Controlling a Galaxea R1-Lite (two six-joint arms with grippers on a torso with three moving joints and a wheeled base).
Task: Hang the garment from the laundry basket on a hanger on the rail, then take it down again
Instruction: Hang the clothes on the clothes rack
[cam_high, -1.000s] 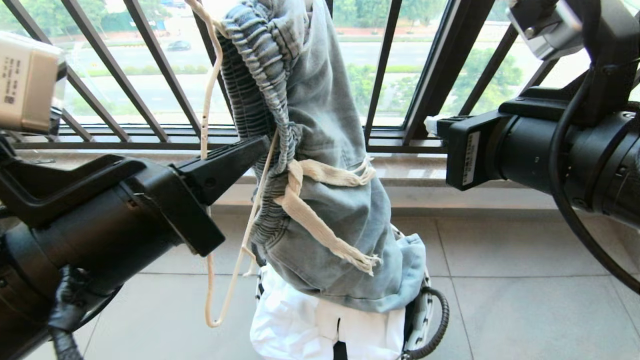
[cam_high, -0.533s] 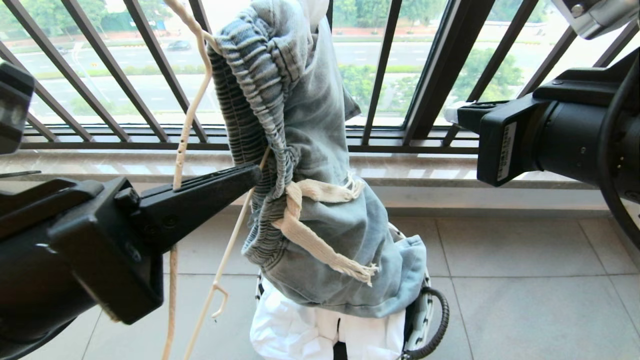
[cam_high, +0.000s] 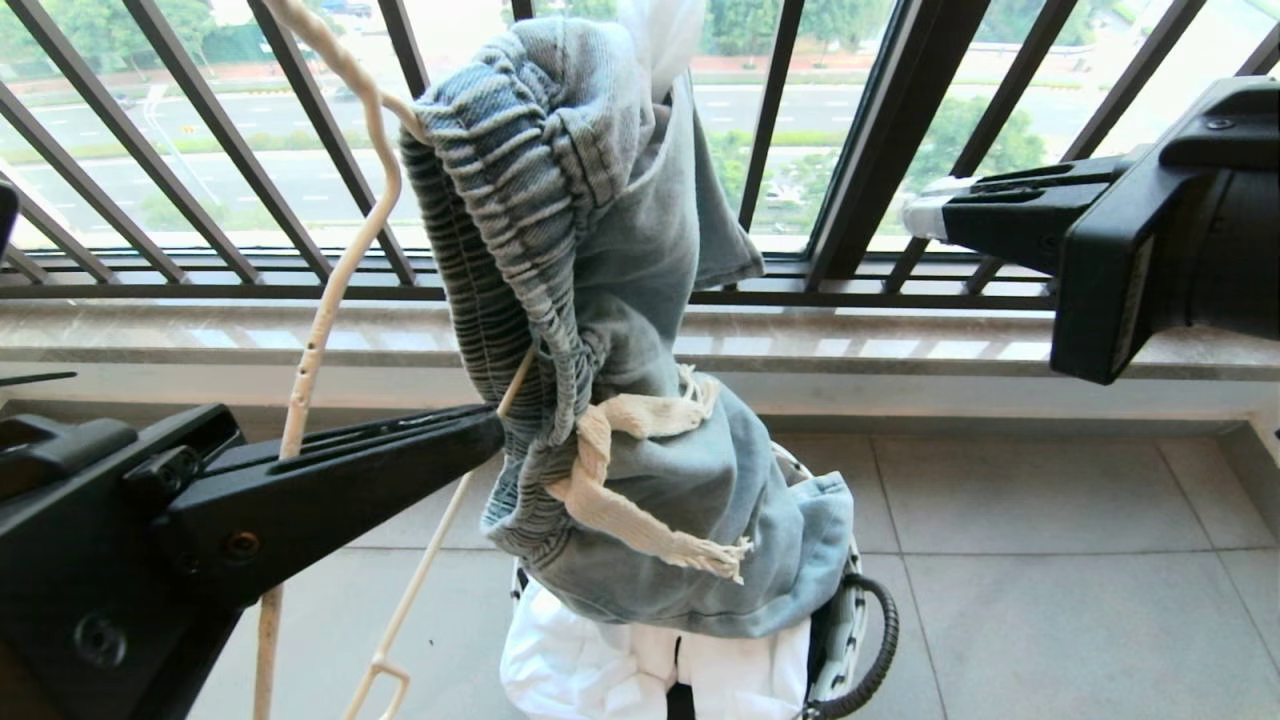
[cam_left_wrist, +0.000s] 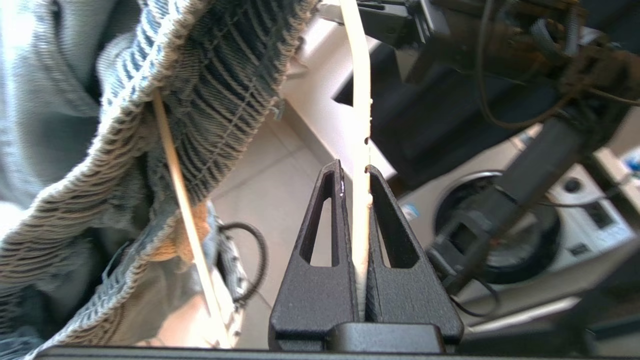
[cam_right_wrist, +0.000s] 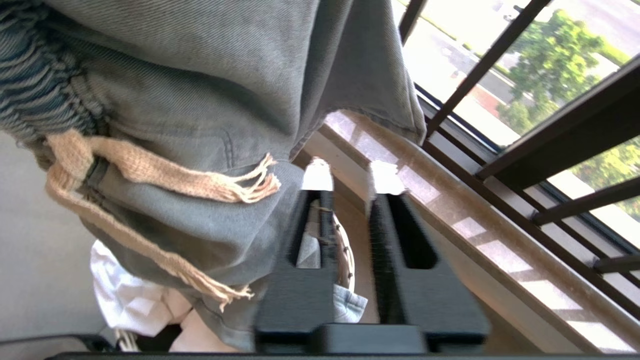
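Head view: our left gripper (cam_high: 480, 440) clamps the hanger (cam_high: 330, 300) at eight o'clock of the garment (cam_high: 620, 300); right gripper (cam_high: 925, 215), slightly parted and empty, hangs clear at two o'clock.

Shorts on the hanger, right in front of you

Your left gripper (cam_high: 470, 440) clamps the hanger (cam_high: 335, 290) left of the shorts (cam_high: 620, 330); the basket (cam_high: 850, 630) sits below them, the window railing (cam_high: 860, 160) behind, your right gripper (cam_high: 925, 215) off right.
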